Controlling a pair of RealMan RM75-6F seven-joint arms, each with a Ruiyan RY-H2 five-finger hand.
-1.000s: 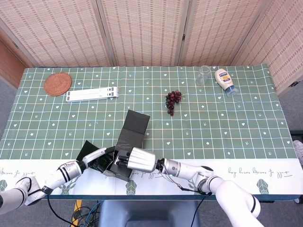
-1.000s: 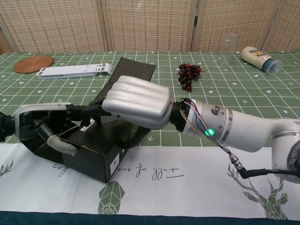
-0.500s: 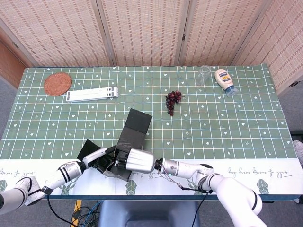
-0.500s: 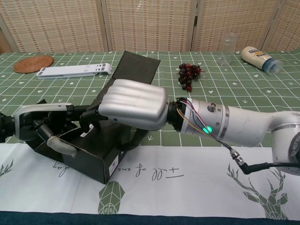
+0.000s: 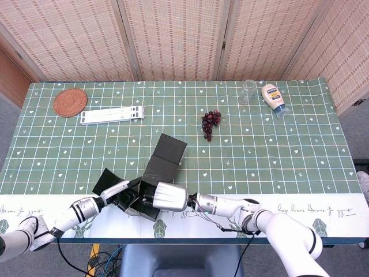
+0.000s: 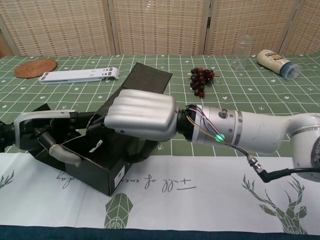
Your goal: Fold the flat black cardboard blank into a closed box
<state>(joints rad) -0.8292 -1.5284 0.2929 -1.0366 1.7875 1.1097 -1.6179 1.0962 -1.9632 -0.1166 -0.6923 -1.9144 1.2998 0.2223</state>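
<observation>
The black cardboard box [image 6: 107, 162], partly folded and open at the top, sits at the near edge of the worktop [image 5: 277, 156], between the two robot hands and touching both. The right robot hand [image 6: 141, 114] lies over the box's top with its fingers [image 6: 135, 102] curled down together, their backs turned to the chest camera; they press against the box's upper wall, but whether they actually clasp the card cannot be told, since the fingertips are hidden behind the knuckles. The left robot hand [image 6: 45, 135] is at the box's far-left end, its fingers spread almost fully open at the end wall, one pale fingertip hooked over the rim. In the head view the same left robot hand [image 5: 118, 193] reaches into the box's open side while the right robot hand [image 5: 164, 196] covers the corner beside it. A long lid flap [image 5: 166, 154] rises tilted from the box, just beyond the right robot hand, and a smaller side flap [image 5: 106, 180] stands out just past the left robot hand. Well beyond the right robot hand lie a bunch of dark grapes [image 5: 210, 123], and further off a clear glass [image 5: 248, 91] and a squeeze bottle [image 5: 273, 99] on its side. Well beyond the left robot hand are a white folded stand [image 5: 112, 115] and a round woven coaster [image 5: 70, 101].
</observation>
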